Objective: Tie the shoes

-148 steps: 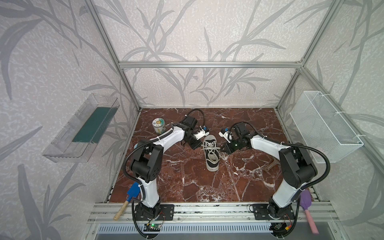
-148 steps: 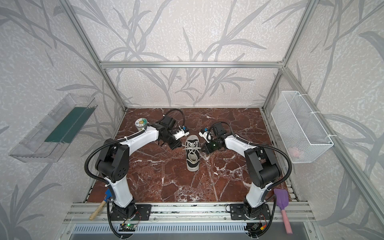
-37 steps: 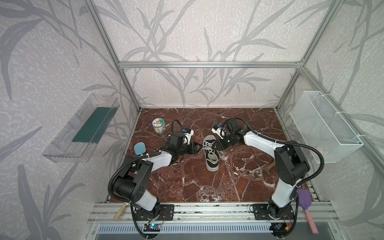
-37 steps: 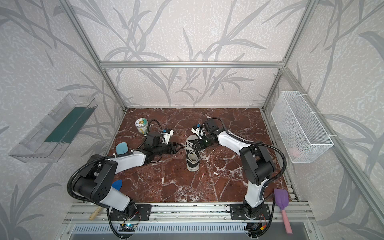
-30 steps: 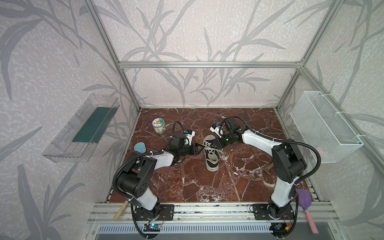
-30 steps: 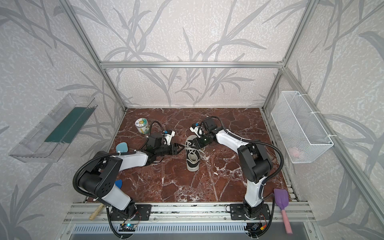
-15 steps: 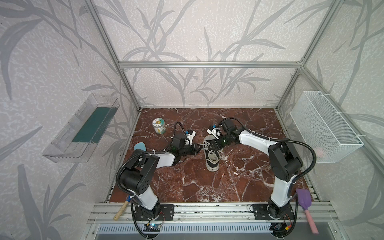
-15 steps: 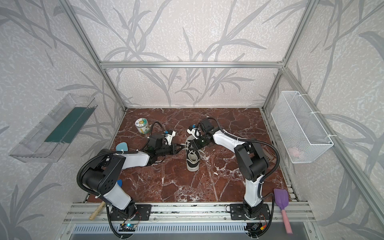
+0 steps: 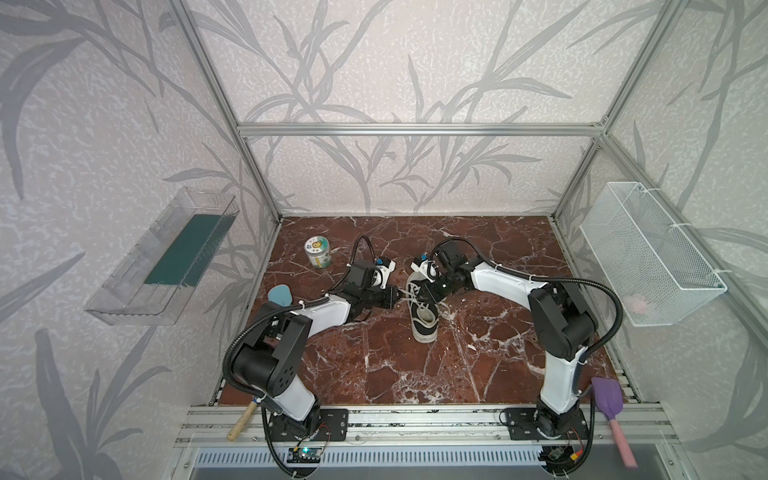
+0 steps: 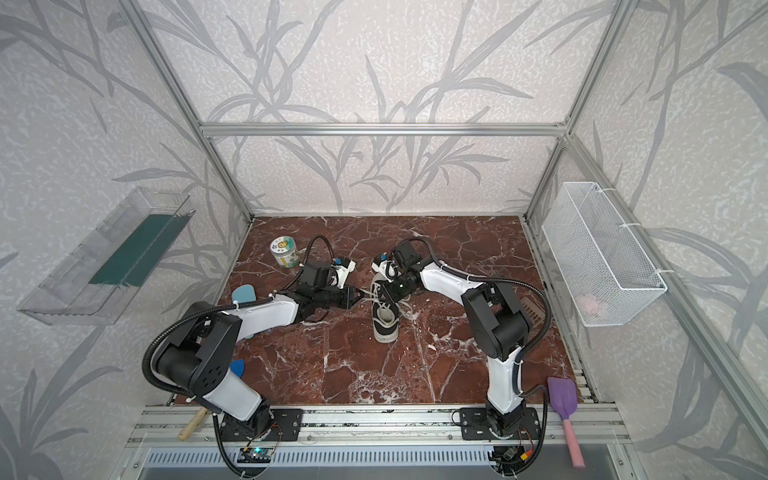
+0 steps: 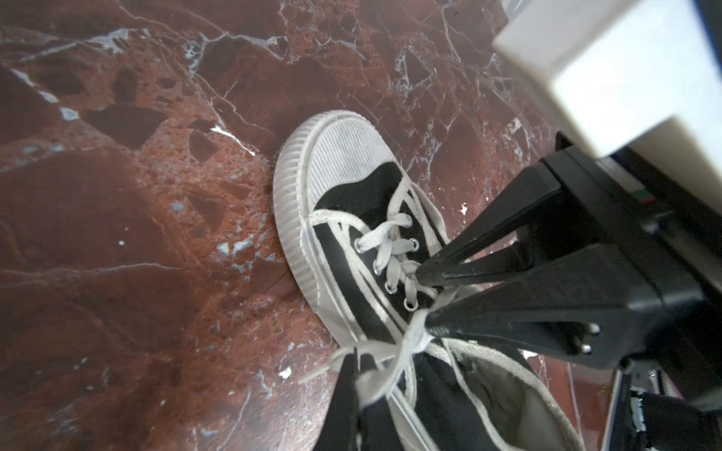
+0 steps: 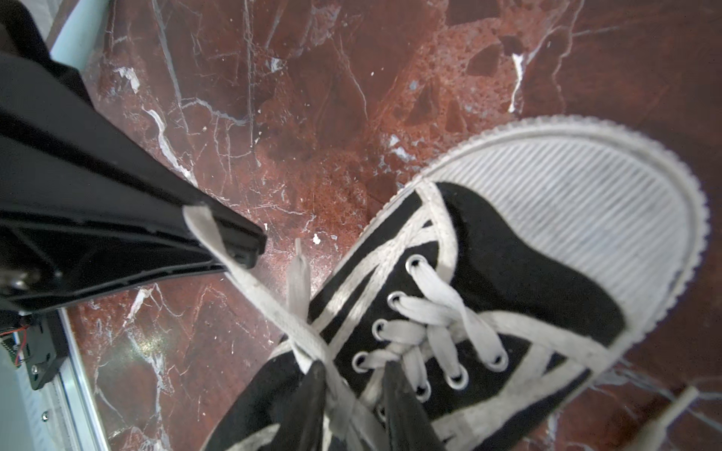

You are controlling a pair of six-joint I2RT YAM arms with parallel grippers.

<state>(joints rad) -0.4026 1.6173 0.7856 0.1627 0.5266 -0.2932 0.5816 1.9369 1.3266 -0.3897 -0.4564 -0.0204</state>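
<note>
Left pincer (image 11: 361, 392) pinches the sneaker (image 11: 349, 164) lace (image 11: 414, 339).

Top views: laces (image 9: 419, 308) too small to tell how they cross, or whether L gripper (image 9: 398, 296) & R gripper (image 9: 422, 297) pinch them. Can (image 9: 318, 251) far left: label unreadable. Blue thing (image 10: 243, 293) partly behind L arm (image 10: 266, 311). Wooden handle (image 9: 240, 420) near left, head hidden under that arm. Slatted thing (image 10: 530, 309) mostly behind R arm (image 10: 494, 316). Pink item (image 9: 638, 303) in wire basket (image 9: 665, 249): blurred by mesh, can't ID. L wrist view: shoe (image 11: 351, 187) heel cut off by pic edge, ankle part covered by R gripper. R wrist view: heel cut off too, one lace end (image 12: 672, 406) blurred.
</note>
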